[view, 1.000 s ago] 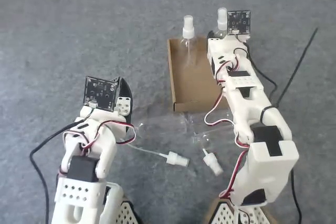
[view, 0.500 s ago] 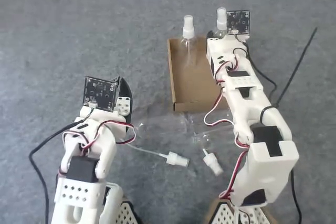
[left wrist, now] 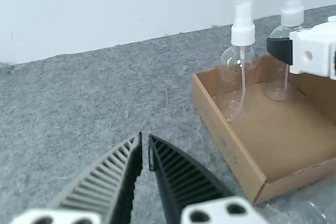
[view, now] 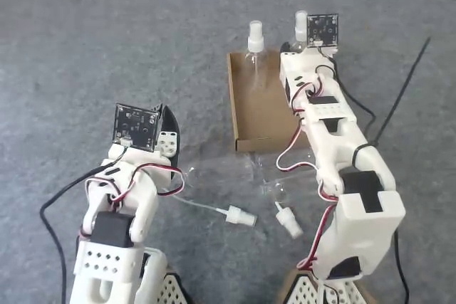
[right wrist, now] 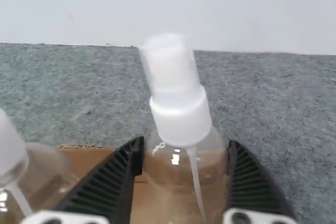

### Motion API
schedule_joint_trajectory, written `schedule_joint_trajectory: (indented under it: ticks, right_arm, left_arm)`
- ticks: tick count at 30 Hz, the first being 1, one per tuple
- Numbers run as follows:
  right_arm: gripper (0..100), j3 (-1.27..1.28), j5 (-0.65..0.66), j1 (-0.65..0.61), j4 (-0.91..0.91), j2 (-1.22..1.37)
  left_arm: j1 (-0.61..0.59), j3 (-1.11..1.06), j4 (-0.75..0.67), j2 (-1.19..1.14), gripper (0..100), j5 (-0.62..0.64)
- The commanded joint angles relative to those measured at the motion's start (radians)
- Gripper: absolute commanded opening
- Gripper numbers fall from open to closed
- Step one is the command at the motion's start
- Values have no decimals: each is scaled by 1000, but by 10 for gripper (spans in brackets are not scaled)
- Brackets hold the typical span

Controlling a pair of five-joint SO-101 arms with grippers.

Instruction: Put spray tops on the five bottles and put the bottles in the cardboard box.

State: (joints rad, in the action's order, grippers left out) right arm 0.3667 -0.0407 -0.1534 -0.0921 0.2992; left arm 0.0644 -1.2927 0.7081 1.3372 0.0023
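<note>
A cardboard box (view: 246, 115) lies open in the middle of the table. One clear bottle with a white spray top (view: 255, 51) stands at its far end. A second capped bottle (view: 301, 28) stands at the box's far right corner, and my right gripper (view: 303, 46) is part open around its body (right wrist: 178, 156), a black finger (right wrist: 118, 179) on each side. Both bottles (left wrist: 241, 51) (left wrist: 286, 40) stand in the box (left wrist: 236, 145) in the left wrist view. My left gripper (view: 169, 122) (left wrist: 145, 139) hovers shut and empty near the table's left middle.
Two uncapped clear bottles (view: 260, 166) (view: 276, 190) lie on the grey carpet in front of the box. Two loose spray tops with tubes (view: 239, 216) (view: 288, 220) lie nearer the arm bases. A black cable (view: 399, 97) runs along the right.
</note>
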Motion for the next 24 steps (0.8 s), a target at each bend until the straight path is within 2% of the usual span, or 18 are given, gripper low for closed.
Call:
schedule_joint_trajectory:
  ticks: [1,12,24]
  right_arm:
    - [262,-12,-2,-4,15,-33]
    - [289,-43,-2,-4,19,-36]
    - [289,-210,-2,4,306,-219]
  left_arm:
    - [-3,10,-25,-5,13,12]
    - [-3,10,-25,-5,13,12]
    - [-2,10,-25,-5,13,12]
